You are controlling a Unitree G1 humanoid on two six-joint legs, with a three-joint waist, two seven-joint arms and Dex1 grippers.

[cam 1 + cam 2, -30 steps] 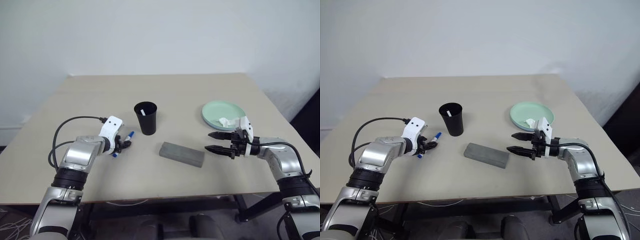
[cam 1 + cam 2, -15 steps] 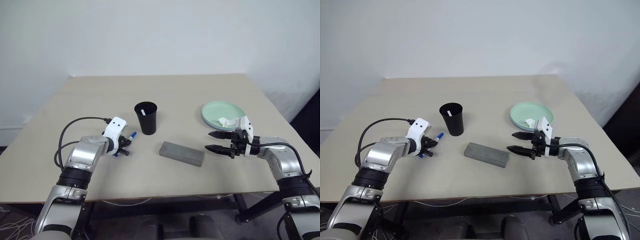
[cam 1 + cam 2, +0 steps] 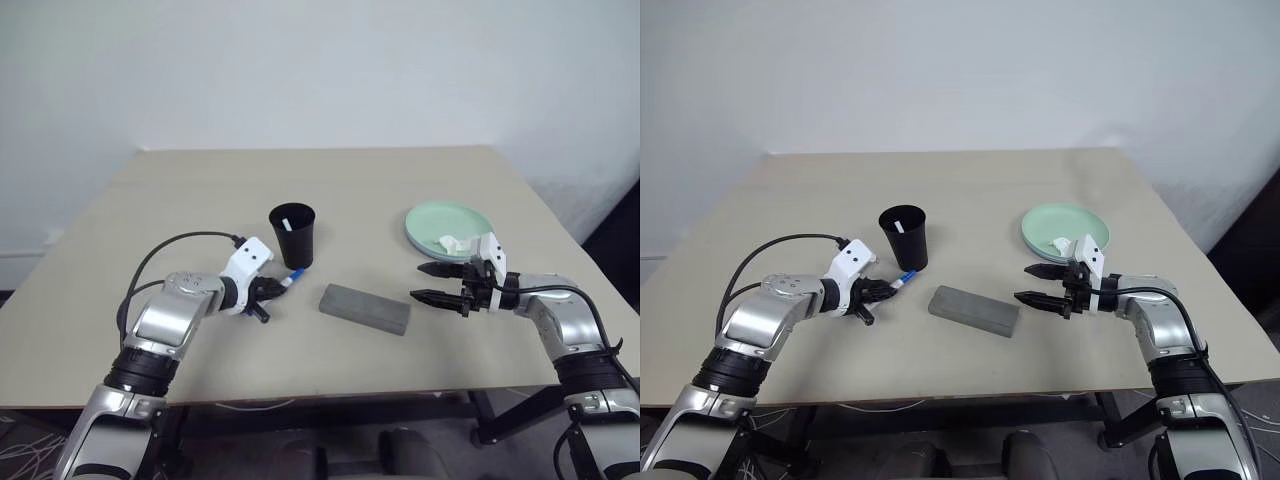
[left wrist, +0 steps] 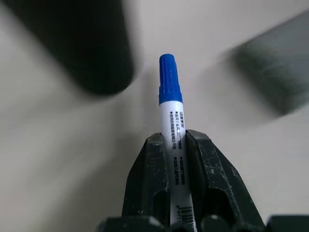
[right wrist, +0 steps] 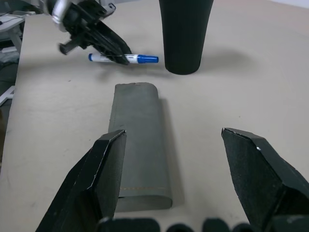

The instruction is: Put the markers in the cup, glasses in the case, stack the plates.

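Left gripper at lower left centre, clamped on a white marker with blue cap, held just off the table, cap pointing at the base of the black cup. Right gripper lower right, fingers spread wide, nothing between them, hovering just right of the grey case. Case lies closed, angled, centre of frame between the two grippers, directly in front of the right one. Cup stands upright behind the case, up and left of it, something white poking up inside. Mint green plate stacked on a light blue one at right, behind right gripper; crumpled white tissue on its near edge. Beige tabletop, plain white wall behind.
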